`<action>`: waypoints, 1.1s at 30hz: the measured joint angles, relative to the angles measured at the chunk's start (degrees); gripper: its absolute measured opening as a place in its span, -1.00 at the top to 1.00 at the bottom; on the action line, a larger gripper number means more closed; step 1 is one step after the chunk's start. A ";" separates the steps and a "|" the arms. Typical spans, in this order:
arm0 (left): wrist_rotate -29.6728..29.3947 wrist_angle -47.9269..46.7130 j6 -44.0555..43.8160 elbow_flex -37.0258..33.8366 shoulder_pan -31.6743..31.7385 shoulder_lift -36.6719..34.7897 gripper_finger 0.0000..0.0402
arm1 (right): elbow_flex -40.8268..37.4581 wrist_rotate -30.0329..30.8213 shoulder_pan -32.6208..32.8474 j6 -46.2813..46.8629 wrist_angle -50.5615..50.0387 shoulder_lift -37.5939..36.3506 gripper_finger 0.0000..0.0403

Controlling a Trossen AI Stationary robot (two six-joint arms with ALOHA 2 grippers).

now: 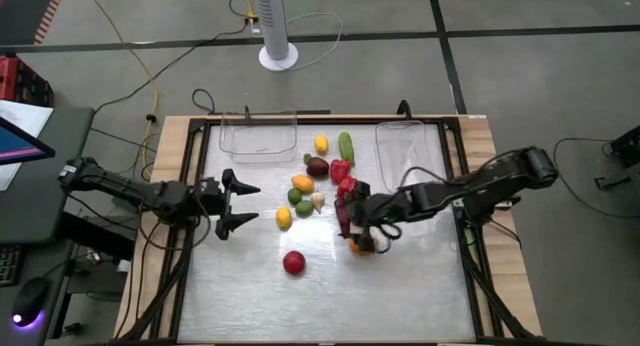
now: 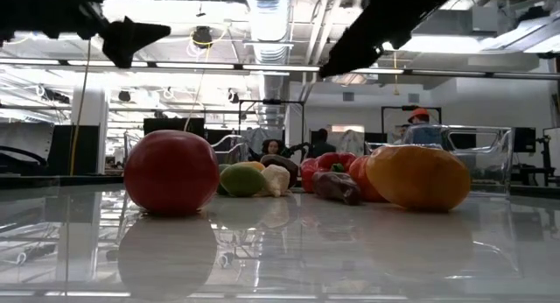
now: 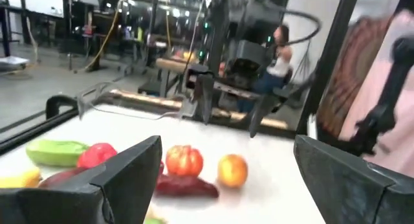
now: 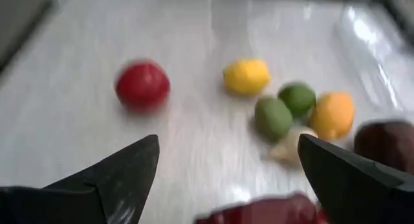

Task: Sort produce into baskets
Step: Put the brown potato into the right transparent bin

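Hidden and blurred

The right gripper [image 1: 352, 232] covers part of the orange produce [image 1: 362, 245]; right wrist view blurs the red piece [image 4: 266, 211], cut at six o'clock.

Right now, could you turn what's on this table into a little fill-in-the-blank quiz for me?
1. Both clear baskets at the far edge of the table hold ____ produce.
2. The round red fruit lies alone, nearer the camera than the yellow lemon; its colour is ____.
3. The right gripper hangs over the produce pile with its fingers ____.
4. The left gripper waits on the table's ____ side.

Missing words: no; red; open; left
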 joint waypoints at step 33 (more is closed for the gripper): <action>0.82 6.75 -0.17 7.09 -1.92 16.62 -0.69 | 6.25 3.81 10.22 31.70 -29.03 15.35 -0.80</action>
